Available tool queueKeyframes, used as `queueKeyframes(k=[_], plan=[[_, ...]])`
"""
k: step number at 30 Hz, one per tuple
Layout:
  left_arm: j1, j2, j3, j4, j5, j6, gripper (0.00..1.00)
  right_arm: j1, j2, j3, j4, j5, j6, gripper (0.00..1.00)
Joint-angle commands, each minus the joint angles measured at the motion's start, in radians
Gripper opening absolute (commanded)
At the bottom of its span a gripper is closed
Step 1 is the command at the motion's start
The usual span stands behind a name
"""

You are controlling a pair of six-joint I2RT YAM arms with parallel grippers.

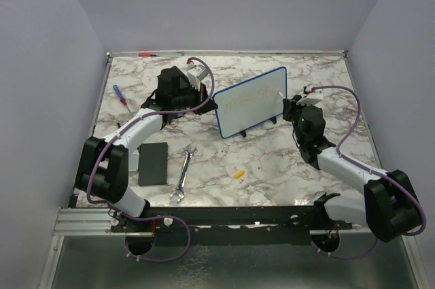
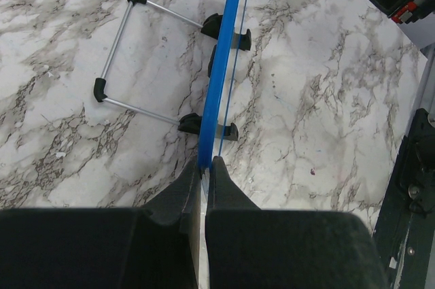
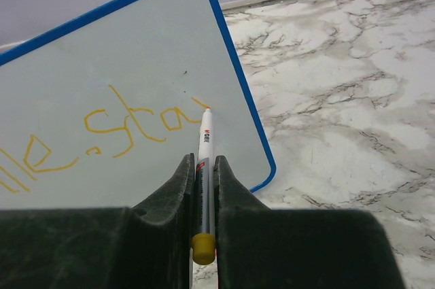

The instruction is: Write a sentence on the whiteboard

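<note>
Plain pale lavender walls (image 1: 41,64) close in the left, back and right of the top view. The table (image 1: 285,160) is white marble with grey veins and fills the middle of the frame. A metal rail (image 1: 81,221) runs along the table's lower edge, where both arm bases sit.

The whiteboard (image 1: 250,102) stands upright, centre and slightly upper right of the top view, angled with its right end farther back. It has a blue frame and black feet, and a wire stand (image 2: 115,51) lies flat on the marble behind it. The left gripper (image 2: 206,166) is clamped on the board's blue edge, one finger on each face.

A black pad (image 1: 153,163) lies flat at lower left. A wrench (image 1: 183,173) lies just to its right and a screwdriver (image 1: 120,95) at mid left, blue handle up. A red pen (image 1: 146,53) lies on the back edge, upper left.

The right gripper (image 3: 204,163) is closed tight around a white marker (image 3: 206,132), with its yellow end near the camera. The marker's tip is at the board face, by the last stroke; contact is unclear. The sentence (image 3: 102,139) is yellow handwriting across the white face, only partly readable. A small yellow cap (image 1: 238,174) lies alone on the marble, lower centre.
</note>
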Motion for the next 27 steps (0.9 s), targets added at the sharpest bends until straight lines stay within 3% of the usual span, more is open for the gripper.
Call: queueKeyframes(k=[1,16,27], plan=[[-0.009,-0.026,-0.012,-0.016,0.001,0.010,0.00,-0.001,0.028,-0.011,-0.009,0.029,0.004,0.01],[-0.010,-0.027,-0.012,-0.016,0.001,0.011,0.00,-0.001,-0.071,-0.006,-0.044,0.036,-0.011,0.01],[-0.010,-0.029,-0.014,-0.016,0.000,0.012,0.00,-0.001,-0.012,0.058,0.001,0.045,-0.063,0.01]])
